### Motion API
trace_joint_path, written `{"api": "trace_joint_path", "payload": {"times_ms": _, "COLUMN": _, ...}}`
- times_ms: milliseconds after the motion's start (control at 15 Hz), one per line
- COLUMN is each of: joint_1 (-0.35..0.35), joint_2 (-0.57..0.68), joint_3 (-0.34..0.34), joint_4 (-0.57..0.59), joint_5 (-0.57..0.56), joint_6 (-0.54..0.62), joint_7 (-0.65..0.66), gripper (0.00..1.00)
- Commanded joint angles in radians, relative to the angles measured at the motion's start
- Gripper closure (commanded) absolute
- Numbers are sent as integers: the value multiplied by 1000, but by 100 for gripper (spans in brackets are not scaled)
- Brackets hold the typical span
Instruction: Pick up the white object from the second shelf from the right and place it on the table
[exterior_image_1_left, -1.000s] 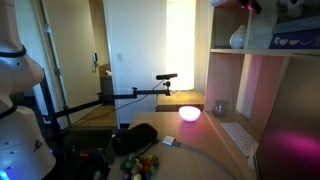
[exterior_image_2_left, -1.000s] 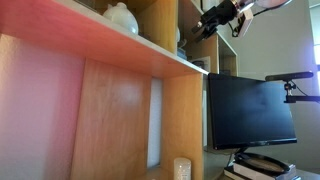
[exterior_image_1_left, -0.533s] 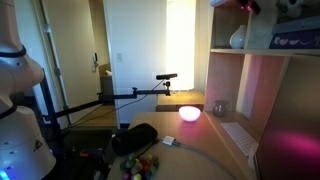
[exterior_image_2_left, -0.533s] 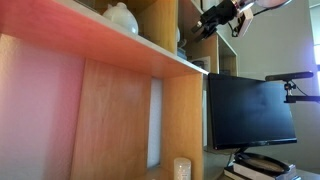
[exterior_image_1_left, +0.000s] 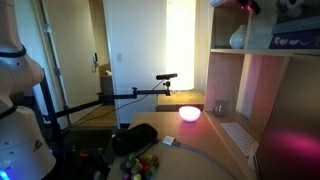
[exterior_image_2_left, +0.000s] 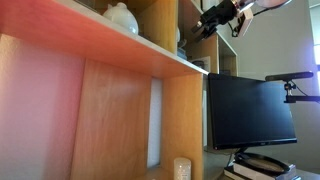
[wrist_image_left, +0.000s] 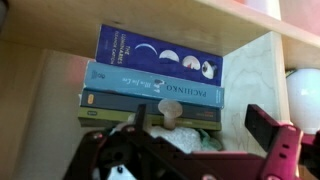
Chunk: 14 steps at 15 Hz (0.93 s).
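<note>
Two black fingers of the gripper are standing spread wide apart along the bottom of the wrist view, holding nothing. They are facing a stack of books in the middle of the frame, with a small pale soft toy sitting just in front of the lowest book.

The white object is showing only at the far right edge, past what seems to be a wooden divider, so the gripper is lining up with the wrong compartment. Pushing forward from here is likely to be shoving the books or tipping the soft toy. Sliding sideways without backing out first is risking a knock against the divider.

In both exterior views the gripper is hanging high by the upper shelf. The white object is resting there, round and smooth-looking. That shape is probably hard to hold, and an off-centre pinch could be squeezing it out of the fingers.

Far below, the table is carrying a keyboard, so a slip at this height is threatening a long fall onto it.
</note>
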Motion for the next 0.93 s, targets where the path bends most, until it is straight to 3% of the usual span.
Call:
{"api": "trace_joint_path", "payload": {"times_ms": 0, "joint_1": 0, "joint_2": 0, "joint_3": 0, "joint_4": 0, "joint_5": 0, "joint_6": 0, "joint_7": 0, "gripper": 0}}
{"api": "trace_joint_path", "payload": {"times_ms": 867, "joint_1": -10, "joint_2": 27, "joint_3": 7, "joint_4": 41, "joint_5": 22, "joint_6": 10, "joint_7": -24, "gripper": 0}}
